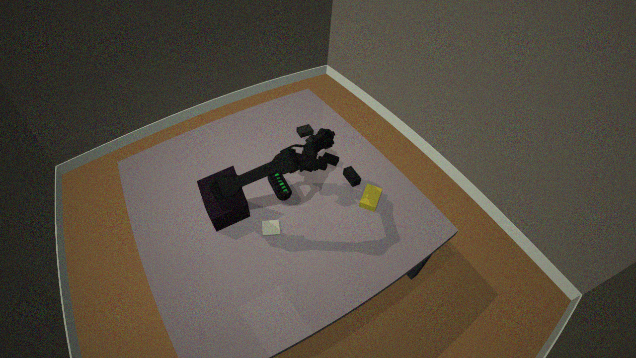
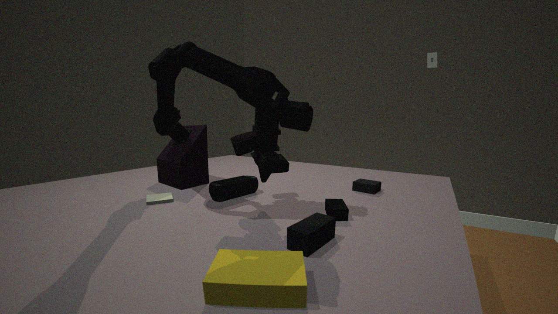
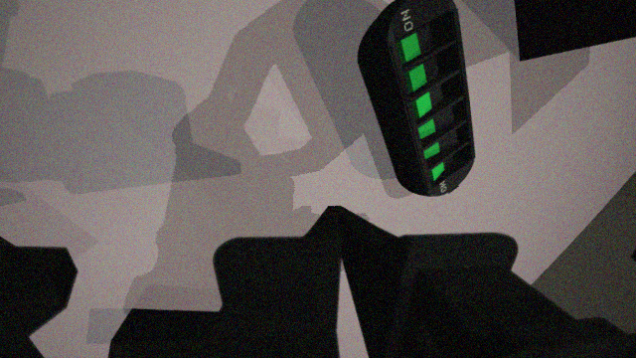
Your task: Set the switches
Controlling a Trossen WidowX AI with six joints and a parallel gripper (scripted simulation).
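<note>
The dark controller unit (image 1: 282, 194) (image 2: 234, 189) (image 3: 382, 104) lies switch side up on the bench (image 1: 213, 285) (image 2: 117, 250), near the arm's base. In the wrist view its row of green switch ends shows along the side marked ON, with dark ends opposite. The green patches differ in size, but I cannot tell for certain which ends are pressed. The label on the underside is hidden. My gripper (image 2: 264, 179) (image 3: 334, 212) is shut and empty, pointing down above the bench beside the unit, apart from it. In the top view the arm hides the fingertips.
The arm's base (image 1: 226, 204) (image 2: 183, 168) stands behind the unit. A pale flat block (image 1: 271, 227) (image 2: 159, 198) lies near it. A yellow block (image 1: 371, 196) (image 2: 255, 269) and three dark blocks (image 1: 352, 176) (image 1: 305, 130) (image 2: 311, 234) (image 2: 336, 209) (image 2: 366, 186) lie farther out.
</note>
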